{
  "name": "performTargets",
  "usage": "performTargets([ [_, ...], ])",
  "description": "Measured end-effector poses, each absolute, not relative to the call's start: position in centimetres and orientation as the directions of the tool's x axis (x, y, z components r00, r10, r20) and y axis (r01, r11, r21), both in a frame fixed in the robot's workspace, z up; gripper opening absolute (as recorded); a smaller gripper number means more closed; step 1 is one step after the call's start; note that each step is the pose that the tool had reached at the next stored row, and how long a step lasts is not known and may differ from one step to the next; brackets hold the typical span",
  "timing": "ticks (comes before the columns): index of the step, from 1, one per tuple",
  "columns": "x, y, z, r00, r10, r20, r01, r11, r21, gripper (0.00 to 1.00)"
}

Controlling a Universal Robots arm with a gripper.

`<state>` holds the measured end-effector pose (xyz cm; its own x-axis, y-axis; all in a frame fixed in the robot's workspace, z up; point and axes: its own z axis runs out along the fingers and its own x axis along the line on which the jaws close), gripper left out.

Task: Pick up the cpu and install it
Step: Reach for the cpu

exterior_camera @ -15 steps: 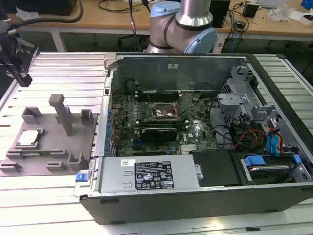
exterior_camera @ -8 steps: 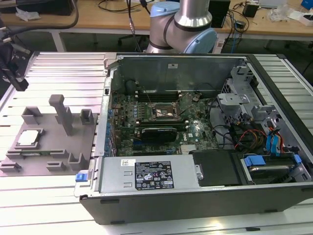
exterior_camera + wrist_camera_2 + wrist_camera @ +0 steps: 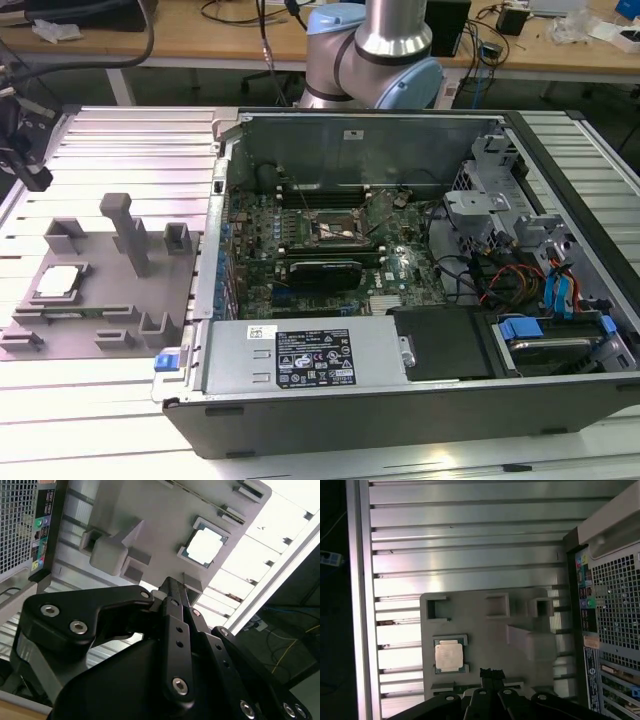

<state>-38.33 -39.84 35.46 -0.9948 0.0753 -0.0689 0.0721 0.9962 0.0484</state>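
here we see the pincer (image 3: 171, 584) in both wrist views, its two black fingers (image 3: 492, 673) pressed together with nothing between them. it hangs in the air above a grey plate (image 3: 475, 622) and touches nothing.

the cpu (image 3: 449, 655) lies well below the fingertips. it sits flat in a square pocket of the grey plate, its pale shiny top facing up (image 3: 205, 546). in the exterior view the cpu (image 3: 58, 282) shows near the exterior view's left edge, well apart from the computer case (image 3: 300, 420).

the grey plate (image 3: 100, 305) also carries several small blocks with open slots, and a tall post (image 3: 123, 228) stands upright on it, between the cpu and the computer case. the plate rests on a ribbed metal tabletop (image 3: 130, 140) whose long slats run past it on all sides.

the computer case lies on the same tabletop just beside the plate, at the exterior view's right, its side open. inside it we see the green motherboard (image 3: 400, 268), and on that a dark square socket (image 3: 335, 230) with its frame raised. behind the case rises the silver and blue arm (image 3: 375, 55).
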Motion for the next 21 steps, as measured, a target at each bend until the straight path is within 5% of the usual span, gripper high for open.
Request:
performTargets([
  [21, -42.1, -39.9, 33.2, -0.995, 0.075, -0.069, 0.072, 0.996, 0.048, 0.11],
])
